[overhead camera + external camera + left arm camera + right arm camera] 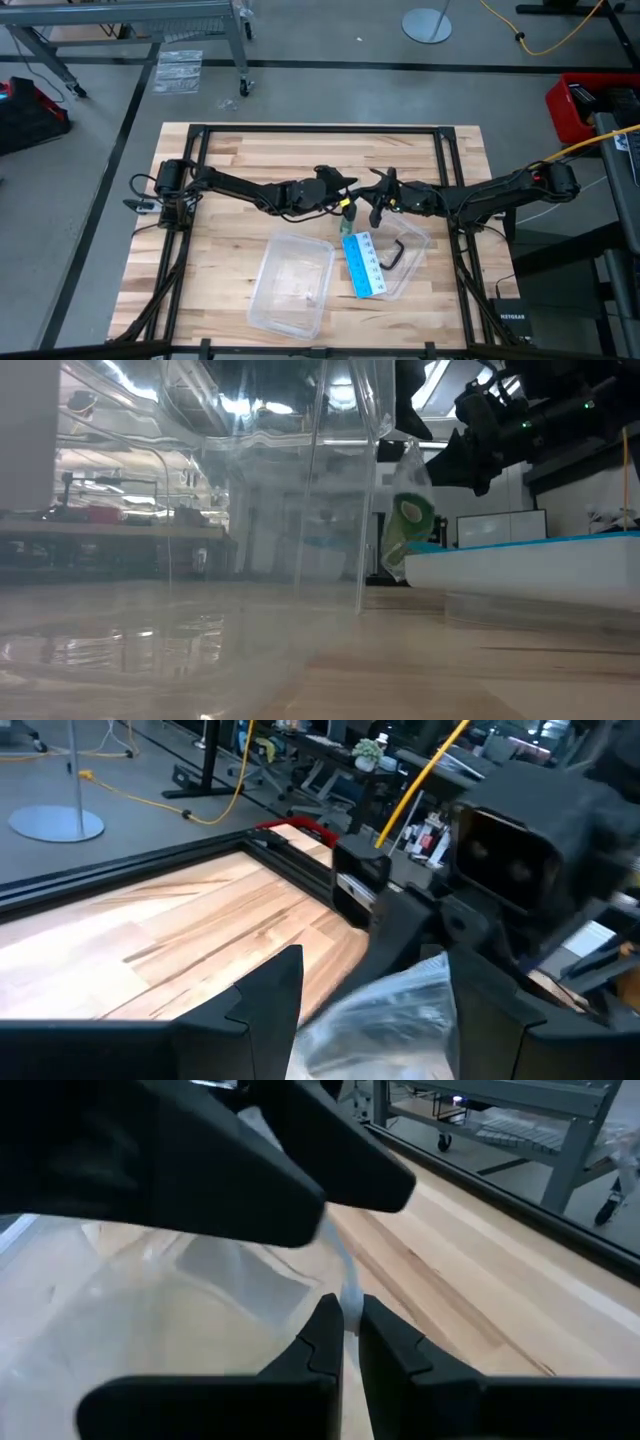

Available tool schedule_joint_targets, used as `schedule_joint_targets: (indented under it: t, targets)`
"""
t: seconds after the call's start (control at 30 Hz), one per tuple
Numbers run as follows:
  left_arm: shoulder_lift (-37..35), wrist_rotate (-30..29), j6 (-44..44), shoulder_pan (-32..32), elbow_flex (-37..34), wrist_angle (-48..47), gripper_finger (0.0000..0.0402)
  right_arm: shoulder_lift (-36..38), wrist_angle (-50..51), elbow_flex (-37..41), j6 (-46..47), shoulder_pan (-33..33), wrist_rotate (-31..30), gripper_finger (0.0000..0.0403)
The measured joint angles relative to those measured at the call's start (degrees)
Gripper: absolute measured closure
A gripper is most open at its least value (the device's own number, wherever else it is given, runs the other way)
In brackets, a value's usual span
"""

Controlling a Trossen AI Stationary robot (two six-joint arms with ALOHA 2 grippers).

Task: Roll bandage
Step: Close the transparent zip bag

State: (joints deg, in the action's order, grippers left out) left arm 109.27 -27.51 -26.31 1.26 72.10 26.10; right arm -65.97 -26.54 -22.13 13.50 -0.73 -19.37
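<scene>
desk [230, 150]: light butcher-block wood, dark frame rails along its edges | clear plastic tray [292, 285]: lies on desk near front edge, left of centre | second clear tray [415, 245]: on desk just right of it, holds blue-and-white card [363, 265] and a dark bent piece [393, 255]

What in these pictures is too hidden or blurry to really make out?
- Bandage: low view shows a green roll inside a clear wrapper; its lower part is blurred by the plastic. In the high view it is too small to tell.
- Left gripper: whether its open fingers touch the wrapper, unclear.
- Right gripper: pinches a thin clear edge; the other arm blocks the rest.
- Card: print too small.
- Clear tub: contents unreadable.
</scene>
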Motion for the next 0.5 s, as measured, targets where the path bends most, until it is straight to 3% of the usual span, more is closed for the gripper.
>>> schedule_joint_targets:
  t: [0.2, 0.5]
  targets:
    - [0.0, 0.0, 1.4, -0.2, 0.0, -0.5, 0.0245, 0.0, -0.4, 0.0, 0.0, 0.0, 0.2, 0.0382]
    - [0.0, 0.1, 5.7, 0.5, 0.0, -4.0, 0.0366, 0.0, 0.4, 0.0, -0.4, 0.0, 2.5, 0.0382]
